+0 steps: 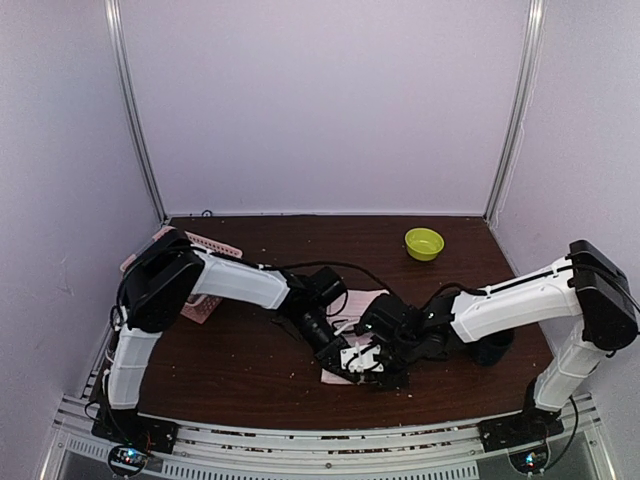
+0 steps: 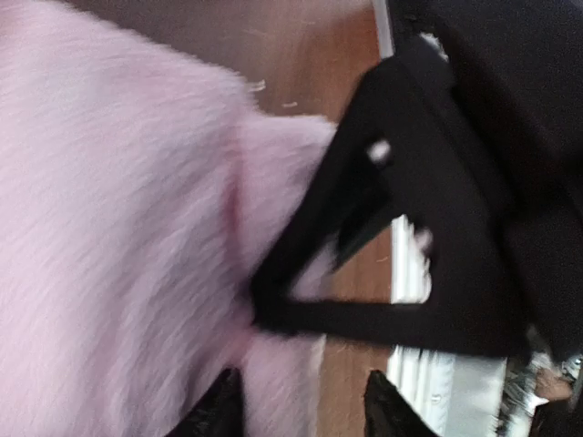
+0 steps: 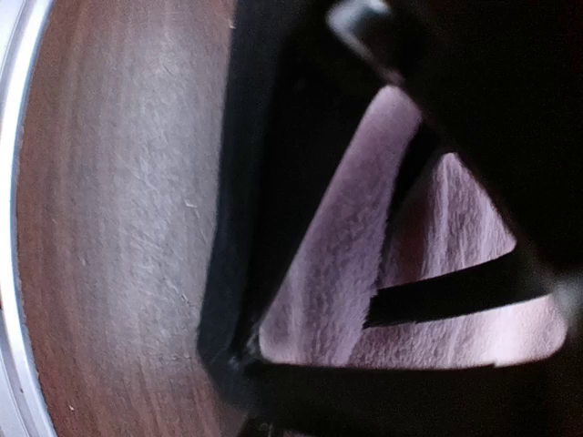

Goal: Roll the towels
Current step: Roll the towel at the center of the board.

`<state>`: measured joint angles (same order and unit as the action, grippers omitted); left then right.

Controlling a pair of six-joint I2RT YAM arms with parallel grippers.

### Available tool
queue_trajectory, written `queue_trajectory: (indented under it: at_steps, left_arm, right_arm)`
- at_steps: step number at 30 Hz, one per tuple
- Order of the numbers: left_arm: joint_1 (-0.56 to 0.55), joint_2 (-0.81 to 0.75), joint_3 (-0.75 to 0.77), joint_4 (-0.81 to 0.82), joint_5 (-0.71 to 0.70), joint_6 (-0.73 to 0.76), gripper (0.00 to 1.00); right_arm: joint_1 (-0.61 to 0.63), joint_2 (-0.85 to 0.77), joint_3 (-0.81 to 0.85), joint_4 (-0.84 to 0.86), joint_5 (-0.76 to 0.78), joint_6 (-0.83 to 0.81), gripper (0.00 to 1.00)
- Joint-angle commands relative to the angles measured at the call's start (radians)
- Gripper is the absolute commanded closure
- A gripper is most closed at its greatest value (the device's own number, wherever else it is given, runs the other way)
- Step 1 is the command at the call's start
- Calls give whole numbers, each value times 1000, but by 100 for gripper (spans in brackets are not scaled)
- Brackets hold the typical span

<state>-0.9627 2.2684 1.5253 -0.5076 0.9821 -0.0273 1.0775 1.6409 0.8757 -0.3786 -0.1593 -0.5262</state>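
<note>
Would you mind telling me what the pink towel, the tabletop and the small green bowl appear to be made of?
Pink towel: soft plush cloth, matte; fuzzy fibres show up close.
Tabletop: dark brown wood or wood-look laminate, slight sheen; grain streaks visible.
Green bowl: probably plastic, smooth and evenly bright; too small to be sure.

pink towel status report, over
Left gripper open over pink towel. Right gripper on its edge, grip unclear. Towel mid-table, partly hidden. Nothing blocking.
</note>
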Motion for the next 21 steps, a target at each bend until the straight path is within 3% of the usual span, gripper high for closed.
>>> queue_trajectory:
  at_steps: [1, 6, 12, 17, 21]
  left_arm:
    - [21, -239, -188, 130, -380, 14, 49]
    - [31, -437, -370, 261, -635, -2, 46]
    - [20, -681, -624, 525, -851, 2, 46]
    - [-152, -843, -738, 671, -1010, 296, 46]
    - [-249, -732, -613, 559, -1034, 449, 47]
  right_arm:
    - [-68, 41, 47, -147, -161, -3, 95]
    - [-122, 93, 129, -281, -368, -5, 95]
    - [-284, 233, 257, -414, -544, -43, 96]
    - [-402, 464, 459, -658, -663, -138, 96]
    - [-467, 652, 619, -885, -768, -239, 97]
